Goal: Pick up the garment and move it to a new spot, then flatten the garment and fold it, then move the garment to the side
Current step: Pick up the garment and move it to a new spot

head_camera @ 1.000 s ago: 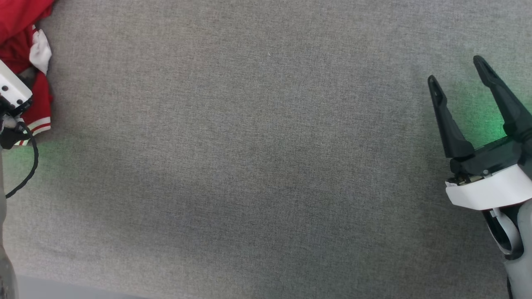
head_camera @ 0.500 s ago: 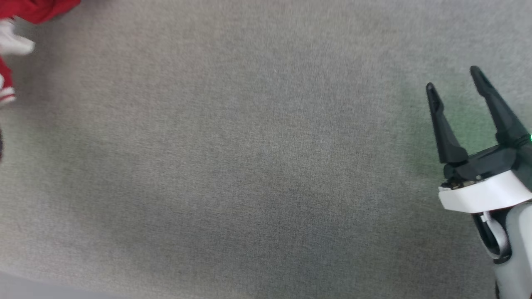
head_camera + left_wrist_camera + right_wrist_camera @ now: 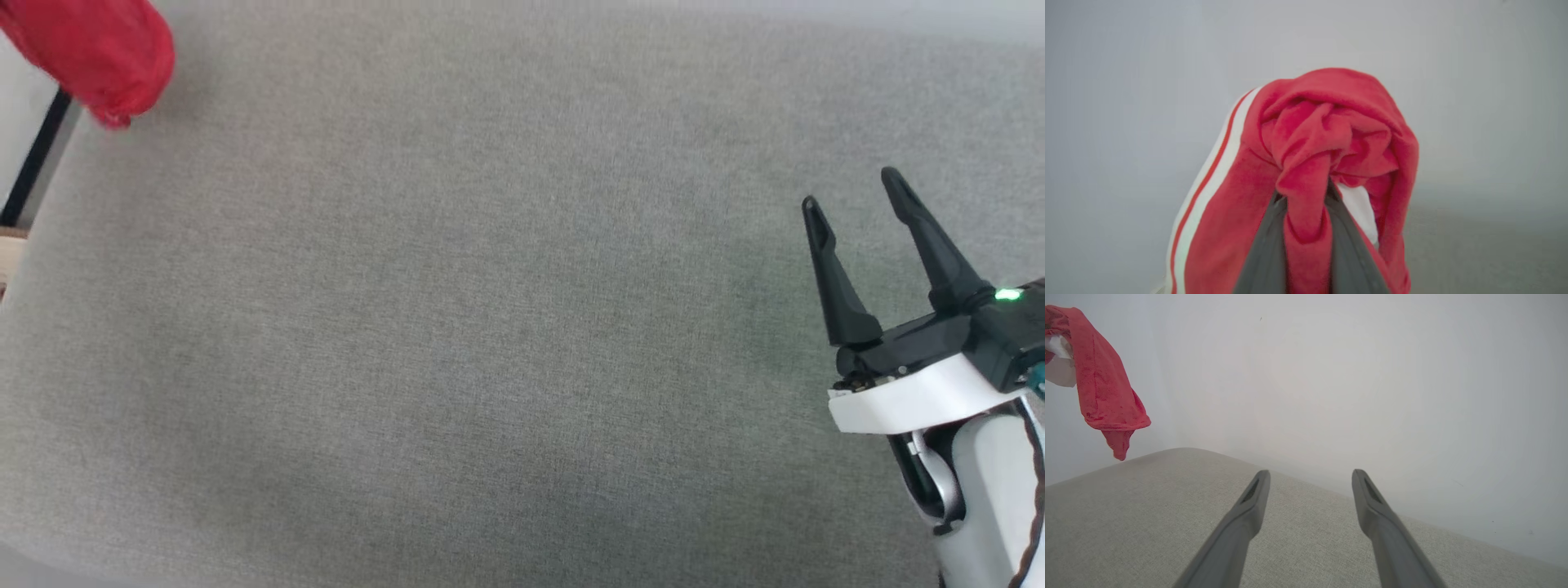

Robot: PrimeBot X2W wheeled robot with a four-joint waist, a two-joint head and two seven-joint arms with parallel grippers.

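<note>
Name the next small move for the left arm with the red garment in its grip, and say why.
Probably swing the left gripper toward the middle of the grey surface and lower it. It is shut on a bunched fold of the garment, which hangs clear of the surface near its far left corner; the right gripper stands open.

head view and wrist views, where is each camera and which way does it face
head view: on the head, looking down at the grey fabric surface; right claw open lower right, garment top left.
left wrist view: on the left wrist, along the left claw, shut on the garment; wall behind.
right wrist view: on the right wrist, along the open right claw, over the surface toward the wall.
shared: head and right wrist views show the garment and surface.
</note>
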